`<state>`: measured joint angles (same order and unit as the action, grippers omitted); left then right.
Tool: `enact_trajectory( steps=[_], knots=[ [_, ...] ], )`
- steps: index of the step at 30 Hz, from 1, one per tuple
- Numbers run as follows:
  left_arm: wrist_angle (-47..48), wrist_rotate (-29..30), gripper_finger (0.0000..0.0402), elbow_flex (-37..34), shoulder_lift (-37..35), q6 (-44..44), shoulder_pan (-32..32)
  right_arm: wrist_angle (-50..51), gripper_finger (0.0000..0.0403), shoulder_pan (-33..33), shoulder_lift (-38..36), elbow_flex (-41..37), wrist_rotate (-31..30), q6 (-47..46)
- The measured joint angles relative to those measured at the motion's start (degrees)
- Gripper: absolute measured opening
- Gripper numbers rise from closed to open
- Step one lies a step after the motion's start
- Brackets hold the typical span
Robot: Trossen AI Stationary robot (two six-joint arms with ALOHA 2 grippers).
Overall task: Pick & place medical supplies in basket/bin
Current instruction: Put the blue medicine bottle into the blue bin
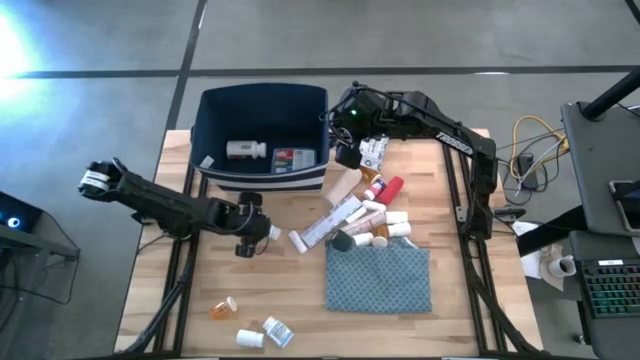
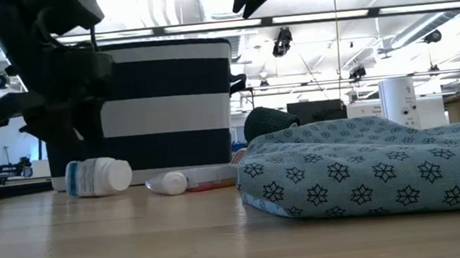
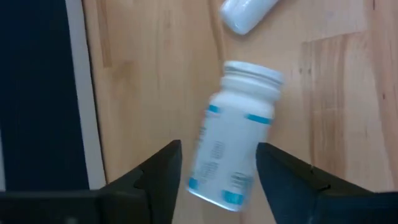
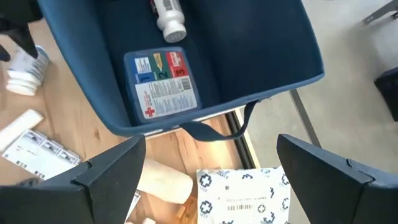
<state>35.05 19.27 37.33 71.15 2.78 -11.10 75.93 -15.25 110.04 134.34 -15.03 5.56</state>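
Note:
The navy bin (image 1: pixel 260 125) stands at the table's far side and holds a white bottle (image 1: pixel 245 150) and a first-aid packet (image 1: pixel 291 158); both also show in the right wrist view, the packet (image 4: pixel 163 84) flat on the bin's floor. My left gripper (image 1: pixel 255 225) is open just in front of the bin. A white pill bottle with a blue label (image 3: pixel 233 149) lies on its side on the table between its fingers, with a gap on one side only. My right gripper (image 4: pixel 211 140) is open and empty, high above a blue-and-white box (image 4: pixel 245 196) at the bin's right corner.
A pile of supplies (image 1: pixel 365 212) lies right of centre, with a white tube (image 1: pixel 312 233) and a teal patterned cloth (image 1: pixel 378 278) in front of it. An orange vial (image 1: pixel 222 307) and white bottles (image 1: pixel 262 333) lie near the front edge.

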Motion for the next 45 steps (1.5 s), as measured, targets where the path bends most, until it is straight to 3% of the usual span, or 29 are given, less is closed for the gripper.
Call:
enact_trajectory(
  steps=[8, 23, 45],
  knots=[
    [-0.1, -6.2, 0.0226, -0.4, 0.4, 2.1, 0.8, 0.7, 0.0354, 0.0, 0.0, 0.0, 0.0, 0.0],
    [-5.5, -6.5, 0.0226, -0.4, 9.0, 6.6, 4.9, 0.3, 0.0352, 0.0, 0.0, 0.0, 0.0, -2.0],
    [-7.1, -5.9, 0.0226, -0.6, 9.6, 1.9, 3.3, 0.3, 0.0354, 0.0, 0.0, 0.0, 0.0, -2.5]
  ],
)
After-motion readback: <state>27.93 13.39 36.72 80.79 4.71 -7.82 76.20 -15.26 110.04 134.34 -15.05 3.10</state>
